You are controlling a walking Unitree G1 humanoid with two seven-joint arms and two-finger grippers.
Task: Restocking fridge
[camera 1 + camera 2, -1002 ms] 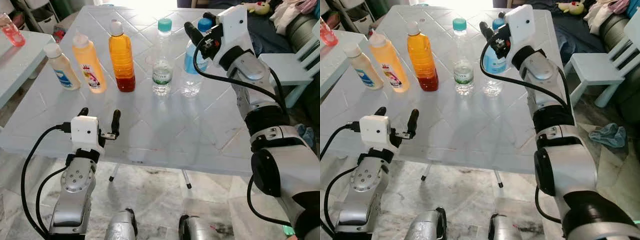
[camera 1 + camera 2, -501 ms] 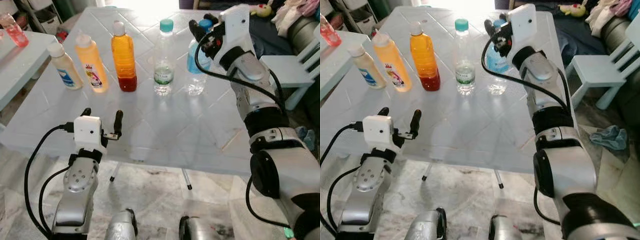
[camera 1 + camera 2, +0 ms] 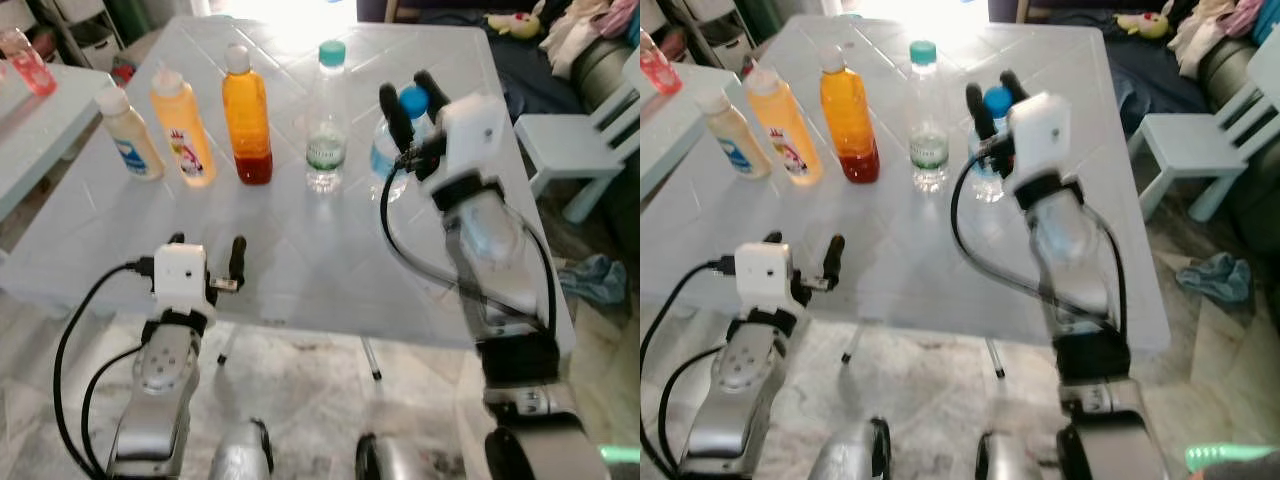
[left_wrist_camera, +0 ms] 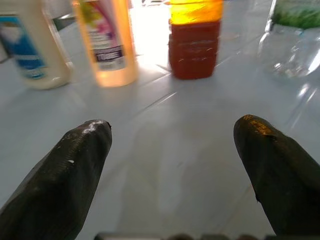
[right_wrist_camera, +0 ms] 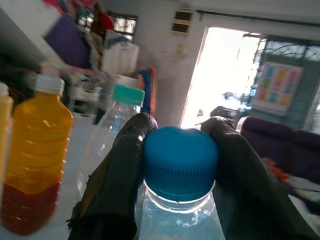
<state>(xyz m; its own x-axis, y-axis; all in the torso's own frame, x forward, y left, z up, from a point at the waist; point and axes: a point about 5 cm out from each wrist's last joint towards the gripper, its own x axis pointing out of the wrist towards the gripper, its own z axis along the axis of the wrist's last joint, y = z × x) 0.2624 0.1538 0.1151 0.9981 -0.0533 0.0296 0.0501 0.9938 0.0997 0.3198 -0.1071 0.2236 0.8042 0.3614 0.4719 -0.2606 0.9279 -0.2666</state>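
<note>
Five bottles stand in a row on the white table (image 3: 300, 250): a cream bottle (image 3: 127, 135), a yellow-orange labelled bottle (image 3: 182, 125), an amber bottle (image 3: 247, 115), a clear green-capped water bottle (image 3: 325, 120) and a blue-capped water bottle (image 3: 392, 150). My right gripper (image 3: 410, 98) reaches from the near side and is shut on the blue cap (image 5: 180, 160), one black finger (image 5: 117, 175) pressed to each side. The bottle's base rests on the table. My left gripper (image 3: 207, 255) hovers open over the table's near edge with nothing between its fingertips (image 4: 75, 160).
A pale blue side table (image 3: 40, 120) with a pink bottle (image 3: 25, 62) stands at the left. A light blue chair (image 3: 570, 140) and a sofa piled with clothes are at the right. A blue cloth (image 3: 598, 280) lies on the floor.
My right arm has swung lower and nearer, and its fingers have drawn the blue cap nearer. The view has shifted slightly. The left gripper stays as it was.
</note>
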